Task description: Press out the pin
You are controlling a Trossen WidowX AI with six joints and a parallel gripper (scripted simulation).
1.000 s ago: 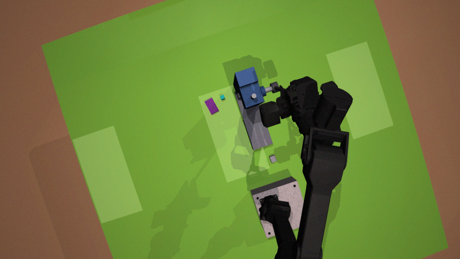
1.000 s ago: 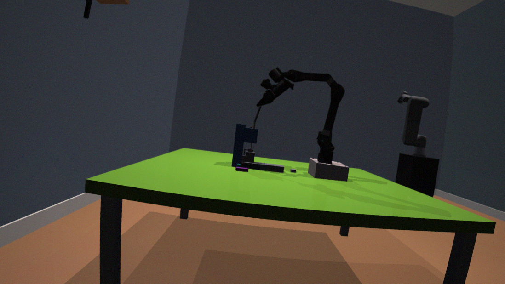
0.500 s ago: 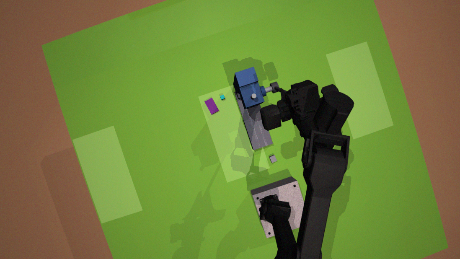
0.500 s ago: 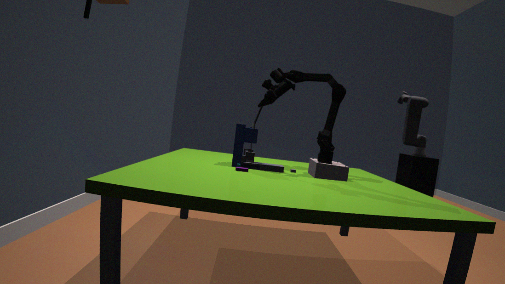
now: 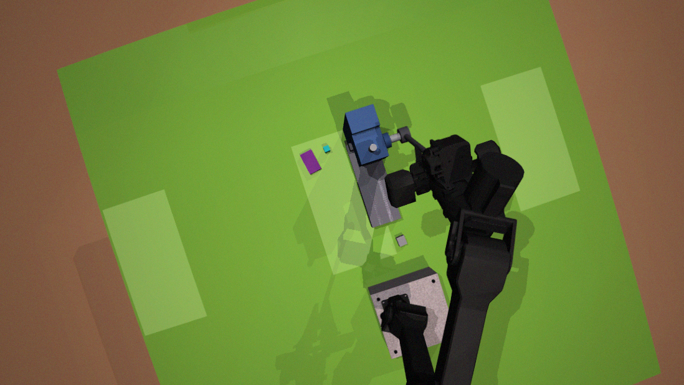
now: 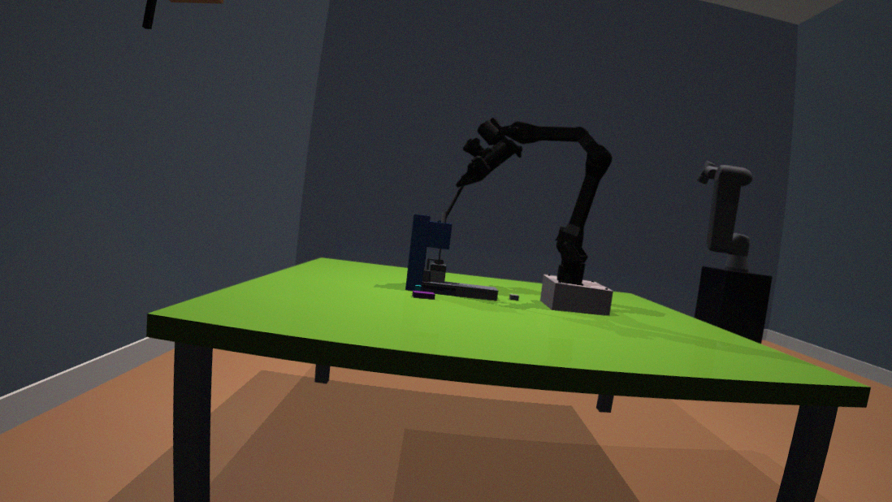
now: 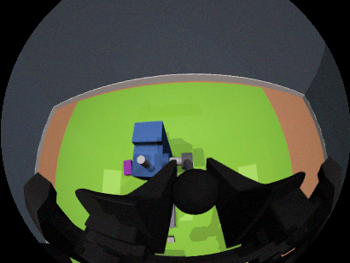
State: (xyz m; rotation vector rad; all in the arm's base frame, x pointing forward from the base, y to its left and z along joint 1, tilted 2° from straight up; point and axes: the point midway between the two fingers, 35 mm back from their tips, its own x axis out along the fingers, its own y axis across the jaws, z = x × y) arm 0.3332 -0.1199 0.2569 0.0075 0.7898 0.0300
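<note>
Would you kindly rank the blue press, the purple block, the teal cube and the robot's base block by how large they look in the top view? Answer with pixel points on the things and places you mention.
1. Robot's base block (image 5: pixel 438 296) (image 6: pixel 580 299)
2. Blue press (image 5: pixel 362 119) (image 6: pixel 417 255) (image 7: pixel 148 132)
3. Purple block (image 5: pixel 310 162) (image 6: pixel 423 295) (image 7: pixel 127 167)
4. Teal cube (image 5: pixel 326 148) (image 6: pixel 417 287)
</note>
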